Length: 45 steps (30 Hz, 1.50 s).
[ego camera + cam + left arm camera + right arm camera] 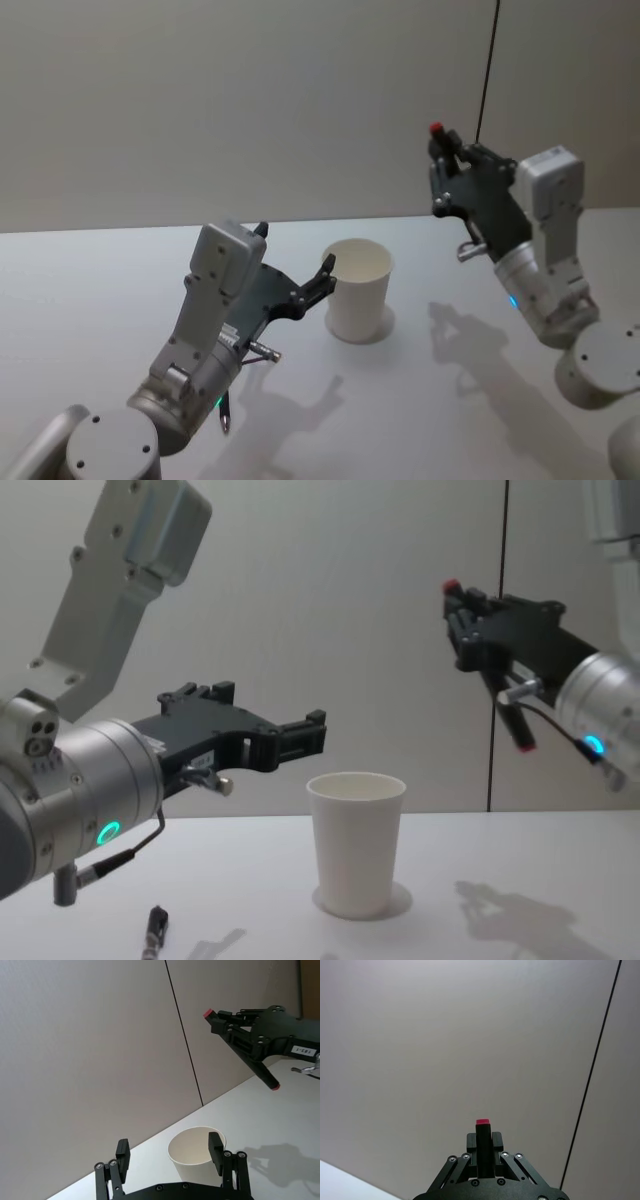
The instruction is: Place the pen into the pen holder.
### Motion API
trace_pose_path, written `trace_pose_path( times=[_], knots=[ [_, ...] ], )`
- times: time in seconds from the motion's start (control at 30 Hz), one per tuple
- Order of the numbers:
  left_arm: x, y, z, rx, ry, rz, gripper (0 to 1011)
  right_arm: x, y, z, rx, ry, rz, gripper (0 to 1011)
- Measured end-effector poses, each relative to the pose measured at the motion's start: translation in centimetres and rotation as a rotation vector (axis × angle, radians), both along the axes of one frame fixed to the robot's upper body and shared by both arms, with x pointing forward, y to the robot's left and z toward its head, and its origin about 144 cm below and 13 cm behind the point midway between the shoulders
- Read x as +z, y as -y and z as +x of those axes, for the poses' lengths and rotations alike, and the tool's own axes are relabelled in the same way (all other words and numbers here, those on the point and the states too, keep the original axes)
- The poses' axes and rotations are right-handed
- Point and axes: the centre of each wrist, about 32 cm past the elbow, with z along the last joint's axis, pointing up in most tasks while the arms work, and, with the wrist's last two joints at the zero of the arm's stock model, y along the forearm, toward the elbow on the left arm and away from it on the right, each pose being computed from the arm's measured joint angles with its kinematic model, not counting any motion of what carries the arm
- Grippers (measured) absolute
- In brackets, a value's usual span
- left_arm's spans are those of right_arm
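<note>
Left gripper (pixel 169 1146), fingers (pixel 215 1146) spread, near pen holder (pixel 358 290); right gripper (pixel 483 1141), fingers (pixel 497 1139) tight around pen (pixel 514 720).

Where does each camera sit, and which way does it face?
Head view: high, looking down on the table; both arms show.
Chest view: low, facing the wall across the table; both arms show.
Left wrist view: behind the left gripper, fingers open, facing the cup.
Right wrist view: behind the right gripper, facing the wall along the pen.
Head and chest views share the cup.

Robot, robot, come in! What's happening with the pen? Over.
Right gripper shut on pen, high, right of paper cup. Left gripper open, close by cup's rim. Cup upright, pen not in yet.
</note>
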Motion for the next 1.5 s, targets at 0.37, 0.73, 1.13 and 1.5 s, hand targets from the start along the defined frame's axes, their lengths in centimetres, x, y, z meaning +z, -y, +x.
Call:
trace_pose_path(
  times=[0.37, 0.73, 1.13, 1.5],
  knots=[
    [0.0, 0.0, 0.0, 0.000, 0.000, 0.000, 1000, -1.2, -1.7, 2.1, 0.055, 0.069, 0.027, 163],
    [0.0, 0.0, 0.0, 0.000, 0.000, 0.000, 1000, -2.6, -3.7, 3.6, 0.126, 0.074, 0.069, 163],
    [0.0, 0.0, 0.0, 0.000, 0.000, 0.000, 1000, -3.6, -5.4, 5.0, 0.195, 0.063, 0.155, 163],
    [0.0, 0.0, 0.0, 0.000, 0.000, 0.000, 1000, -4.6, -6.1, 5.5, 0.230, 0.032, 0.218, 163]
  ],
)
